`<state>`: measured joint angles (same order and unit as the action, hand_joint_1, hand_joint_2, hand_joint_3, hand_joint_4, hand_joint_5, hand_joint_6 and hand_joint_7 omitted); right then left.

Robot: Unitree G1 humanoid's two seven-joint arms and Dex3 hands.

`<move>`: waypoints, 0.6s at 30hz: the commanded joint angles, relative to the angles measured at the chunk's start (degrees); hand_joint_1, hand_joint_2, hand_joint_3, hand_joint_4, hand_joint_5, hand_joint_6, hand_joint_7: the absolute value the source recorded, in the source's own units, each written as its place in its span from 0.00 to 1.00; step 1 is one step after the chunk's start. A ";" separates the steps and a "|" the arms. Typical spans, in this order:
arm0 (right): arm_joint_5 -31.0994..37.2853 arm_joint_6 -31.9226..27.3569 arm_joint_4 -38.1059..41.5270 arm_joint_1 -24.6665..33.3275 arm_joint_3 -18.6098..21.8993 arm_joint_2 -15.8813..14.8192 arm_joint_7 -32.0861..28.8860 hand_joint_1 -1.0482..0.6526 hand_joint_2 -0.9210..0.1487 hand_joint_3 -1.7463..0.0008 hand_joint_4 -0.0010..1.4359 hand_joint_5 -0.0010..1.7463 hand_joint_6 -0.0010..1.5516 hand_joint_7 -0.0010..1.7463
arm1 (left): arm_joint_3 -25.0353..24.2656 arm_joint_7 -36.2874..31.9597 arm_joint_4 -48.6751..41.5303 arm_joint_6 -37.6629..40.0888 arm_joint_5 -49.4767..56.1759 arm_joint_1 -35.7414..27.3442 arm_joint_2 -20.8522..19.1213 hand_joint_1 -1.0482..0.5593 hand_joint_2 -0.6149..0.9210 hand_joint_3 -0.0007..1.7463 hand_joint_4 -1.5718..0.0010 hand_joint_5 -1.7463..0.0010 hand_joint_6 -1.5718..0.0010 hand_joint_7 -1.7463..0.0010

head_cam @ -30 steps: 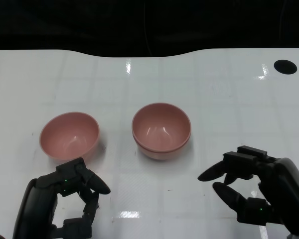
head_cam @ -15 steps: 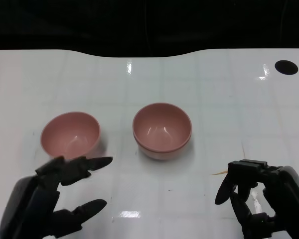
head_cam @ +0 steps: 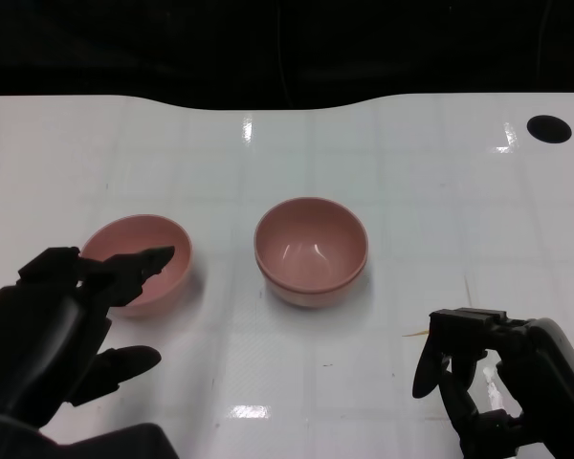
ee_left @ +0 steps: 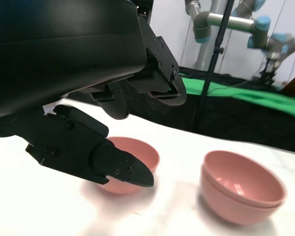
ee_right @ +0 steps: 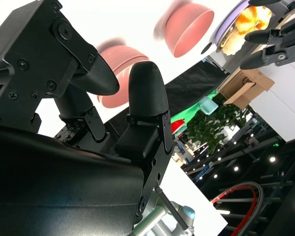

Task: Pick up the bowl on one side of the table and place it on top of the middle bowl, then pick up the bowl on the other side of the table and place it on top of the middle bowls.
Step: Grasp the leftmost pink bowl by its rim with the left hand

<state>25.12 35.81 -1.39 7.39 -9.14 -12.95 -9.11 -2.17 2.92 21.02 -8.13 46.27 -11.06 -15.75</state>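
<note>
Pink bowl (head_cam: pixel 138 262) is sitting on the white table (head_cam: pixel 411 191) beside stacked bowls (head_cam: pixel 311 249), the left robot hand (head_cam: pixel 62 335) hovering released, the right robot hand (head_cam: pixel 488 378) curling on nothing.

White glossy table (head_cam: pixel 411 182) with faint grid lines, a wavy far edge and a dark round hole (head_cam: pixel 548 128) near the far right corner. Beyond, in the left wrist view: green floor covering (ee_left: pixel 246 96), black stand pole (ee_left: pixel 210 64), grey-and-blue robot arm (ee_left: pixel 236 22). Cardboard box (ee_right: pixel 241 81) and leafy plant (ee_right: pixel 206 129) in the right wrist view.
</note>
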 commanded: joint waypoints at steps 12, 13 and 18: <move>0.40 0.44 1.14 -1.11 0.70 0.37 -0.30 0.58 0.79 0.00 0.66 1.00 0.54 0.86 | 8.39 7.25 -7.13 12.09 9.37 11.19 -4.80 0.33 0.95 0.00 0.72 0.80 0.70 0.99; 0.55 0.54 1.31 -1.27 0.72 0.37 -0.42 0.59 0.79 0.00 0.66 1.00 0.54 0.86 | 9.05 7.52 -7.77 12.91 10.00 11.93 -4.81 0.33 0.96 0.00 0.71 0.81 0.70 0.99; 0.46 0.63 1.94 -1.72 0.70 0.51 -0.54 0.59 0.78 0.00 0.66 1.00 0.54 0.85 | 12.55 7.21 -15.16 15.46 11.18 17.51 -4.81 0.34 0.96 0.00 0.67 0.83 0.69 0.99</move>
<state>25.53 36.04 0.02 6.04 -9.05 -12.24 -9.32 9.66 10.23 8.13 6.65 56.85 4.73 -19.82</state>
